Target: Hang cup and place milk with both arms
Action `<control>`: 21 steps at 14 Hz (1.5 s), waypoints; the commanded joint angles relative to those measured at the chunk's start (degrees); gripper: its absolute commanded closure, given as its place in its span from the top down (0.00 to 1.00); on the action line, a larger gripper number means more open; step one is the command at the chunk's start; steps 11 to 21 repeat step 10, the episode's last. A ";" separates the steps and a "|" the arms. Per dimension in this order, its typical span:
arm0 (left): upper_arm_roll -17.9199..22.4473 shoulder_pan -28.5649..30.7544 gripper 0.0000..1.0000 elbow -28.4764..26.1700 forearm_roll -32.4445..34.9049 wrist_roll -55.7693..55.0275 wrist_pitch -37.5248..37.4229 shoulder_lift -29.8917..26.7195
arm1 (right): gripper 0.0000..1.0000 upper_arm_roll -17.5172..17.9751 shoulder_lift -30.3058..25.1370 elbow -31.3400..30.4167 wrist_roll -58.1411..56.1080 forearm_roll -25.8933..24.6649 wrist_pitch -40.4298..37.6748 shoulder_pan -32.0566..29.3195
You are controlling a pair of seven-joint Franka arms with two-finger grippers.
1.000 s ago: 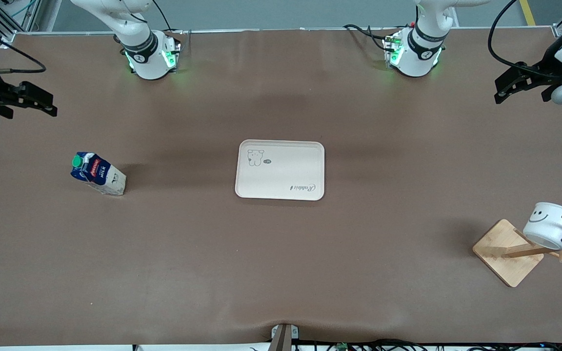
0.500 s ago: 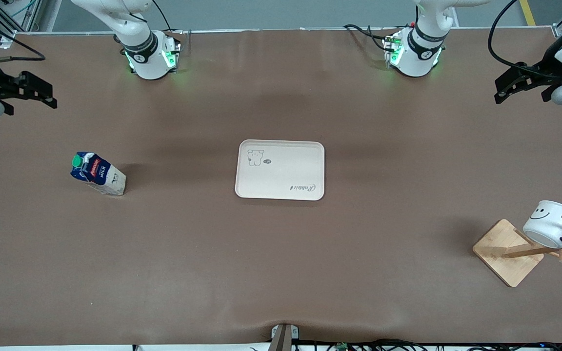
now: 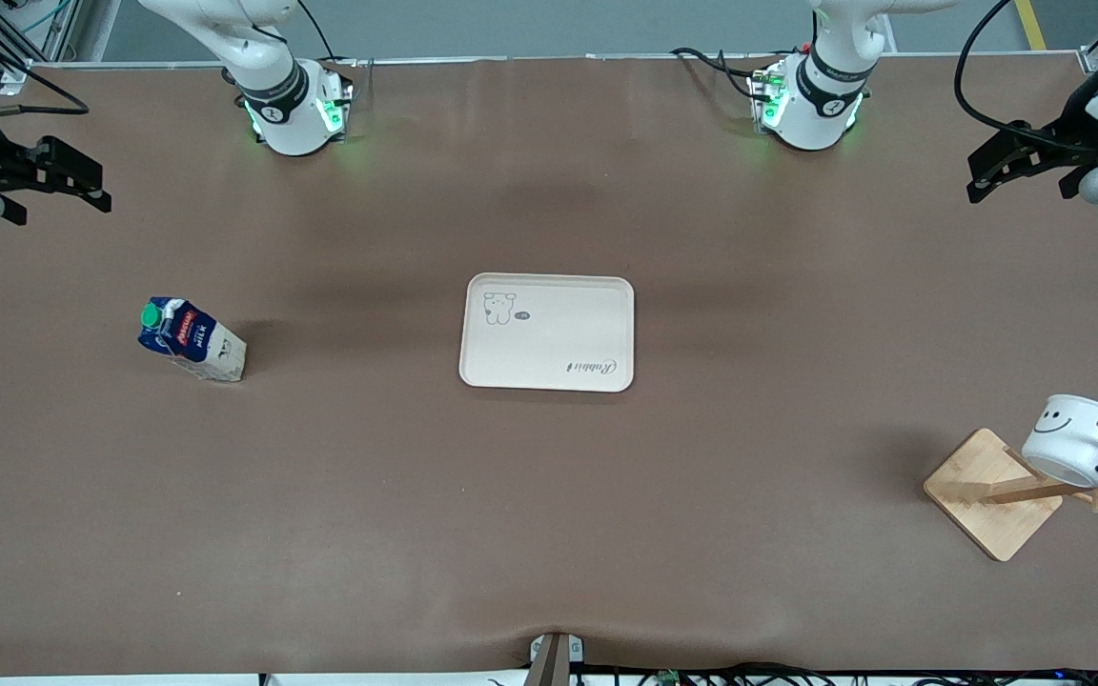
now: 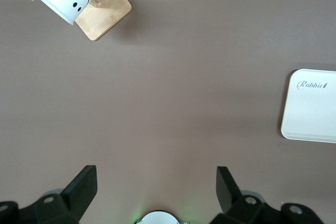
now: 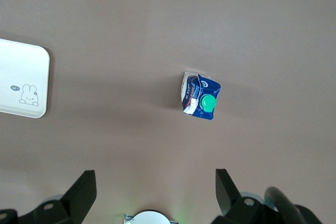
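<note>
I see cup (image 3: pixel 1078 452) hung on rack (image 3: pixel 992 494). Milk (image 3: pixel 191 340) upright on counter (image 3: pixel 549 534), nearest right gripper (image 3: pixel 91 186), wide, empty. Left gripper (image 3: pixel 987 181) wide, waits.

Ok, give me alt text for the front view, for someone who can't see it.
A white cup hangs by its handle on a wooden rack toward the left arm's end; the milk stands toward the right arm's end, a tray between them. The left gripper and right gripper, both open, hover at the table's ends.

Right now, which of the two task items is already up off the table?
The cup, hanging by its black handle on the wooden rack. The milk stands on the table, toward the right arm's end.
</note>
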 commanded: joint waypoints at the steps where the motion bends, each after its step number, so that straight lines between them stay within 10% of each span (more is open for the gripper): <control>1: -0.01 0.18 1.00 1.50 -0.13 0.54 -0.08 0.36 | 1.00 0.75 -0.83 0.93 0.91 0.87 -0.01 -0.02; 21: -0.36 0.00 1.00 2.12 -0.13 0.54 -0.43 0.54 | 1.00 0.40 -0.75 1.11 12.35 -0.71 -0.19 3.58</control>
